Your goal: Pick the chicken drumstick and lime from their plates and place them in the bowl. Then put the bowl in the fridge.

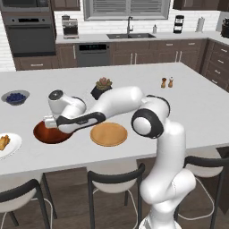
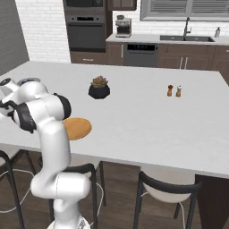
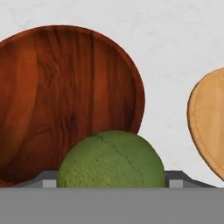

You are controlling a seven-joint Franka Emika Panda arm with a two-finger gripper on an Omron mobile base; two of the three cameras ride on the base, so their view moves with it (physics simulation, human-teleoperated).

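The gripper (image 1: 48,121) pinches the lime (image 3: 111,159) between its fingers, hanging above the reddish-brown wooden bowl (image 1: 50,133) on the white island counter (image 1: 188,103). The tan wooden plate (image 1: 108,134) lies just beside the bowl. The chicken drumstick (image 1: 4,142) rests on the white plate (image 1: 13,145) near the bowl's other side.

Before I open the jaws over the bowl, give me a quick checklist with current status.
1. Lime held between the jaws: ok.
2. Bowl under the hand, nothing lying in it: ok.
3. Lime centred over the bowl: cannot tell; hand view puts it near the rim.
4. Wooden plate vacated: ok.
5. Chicken drumstick in the bowl: not ok, sits on the white plate.
6. Height of the gripper above the bowl: cannot tell.
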